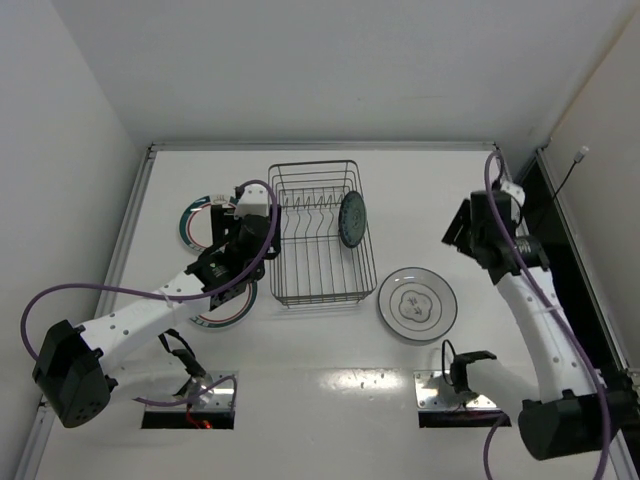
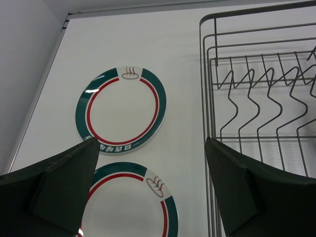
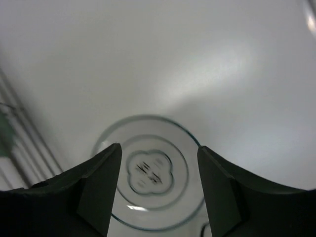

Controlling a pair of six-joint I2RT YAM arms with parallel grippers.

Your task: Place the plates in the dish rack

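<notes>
Left side: far green-banded plate [image 2: 121, 109] and near green-banded plate [image 2: 128, 202] lay flat on the desk [image 1: 330, 350], just beside the dish rack [image 1: 313, 302], neither loaded. Left tool [image 2: 150, 143] hovered over them, jaws apart, holding nothing.
Middle: teal plate [image 1: 351, 219] stood on edge among the rack's prongs. One of four done, by my count.
Right: white motif plate [image 1: 417, 302] lay flat on the desk near the rack. Right tool [image 3: 158, 147] hung above it, jaws spread, empty. Three plates left.
</notes>
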